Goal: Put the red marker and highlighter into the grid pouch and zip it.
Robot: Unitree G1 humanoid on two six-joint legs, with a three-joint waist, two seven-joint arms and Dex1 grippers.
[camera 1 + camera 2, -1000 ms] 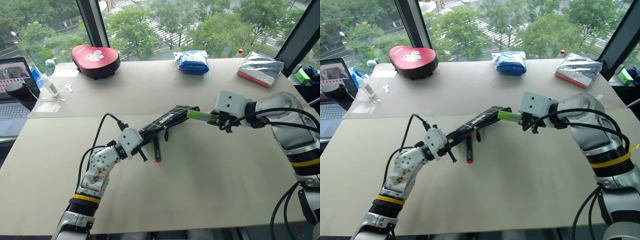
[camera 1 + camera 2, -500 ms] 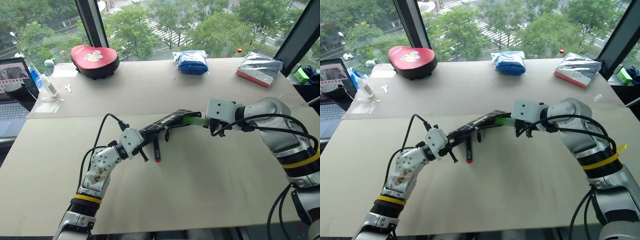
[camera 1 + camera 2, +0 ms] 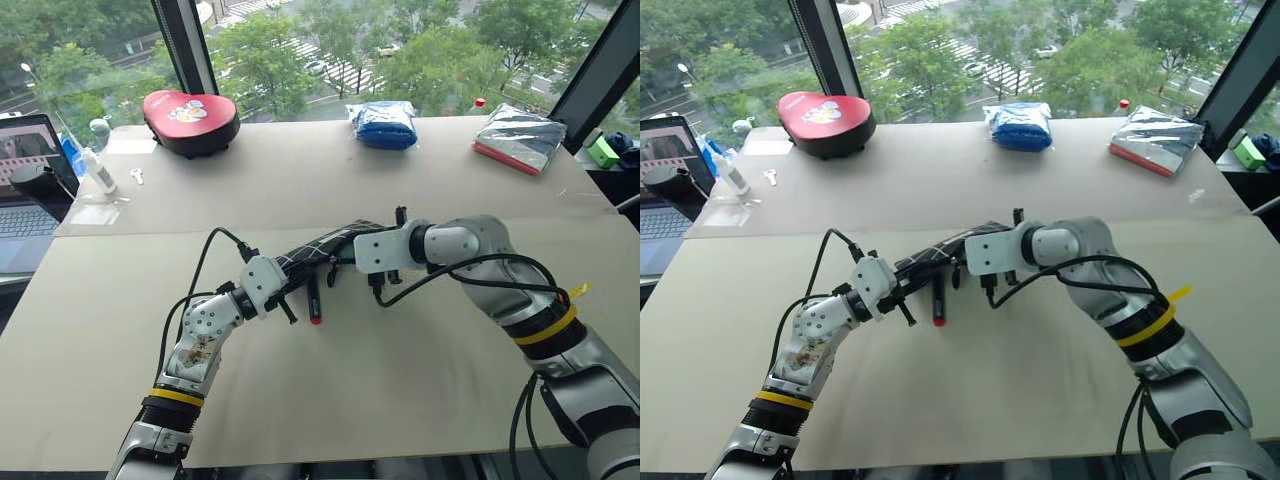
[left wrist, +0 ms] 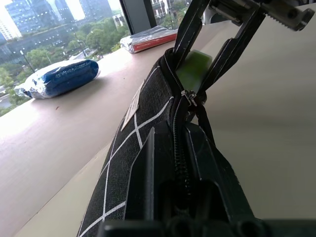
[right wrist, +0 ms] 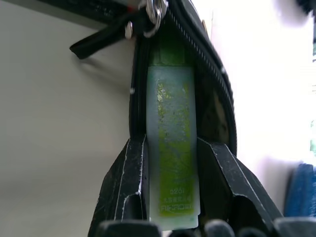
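Since a second ago: right tool (image 5: pixel 170 217) swung in toward the left and rolled over, carrying the highlighter (image 5: pixel 172 143) from just outside the pouch mouth to well inside it. Left tool (image 3: pixel 283 296) unmoved, red marker (image 3: pixel 314 302) unmoved.

Grid pouch (image 3: pixel 325 251) — held up off the tabletop (image 3: pixel 420 370) at a slant, one end pinched in the left tool's fully closed fingers (image 4: pixel 148 177), open mouth at the far, higher end. Zipper undone there, slider and black pull cord (image 5: pixel 101 38) hanging at the side of the opening. Inside the mouth: the light green highlighter, front half already past the zipper teeth, rear half sticking out between the right tool's fingers (image 5: pixel 126 187), which are partly closed and clamped on its barrel. Nothing else visible within.

Red marker lying flat on the tabletop just beneath the pouch, near the left tool, outside the pouch.

Farther back on the tabletop, well apart: red heart-shaped case (image 3: pixel 191 117), blue packet (image 3: pixel 385 124), silver packet (image 3: pixel 521 139).
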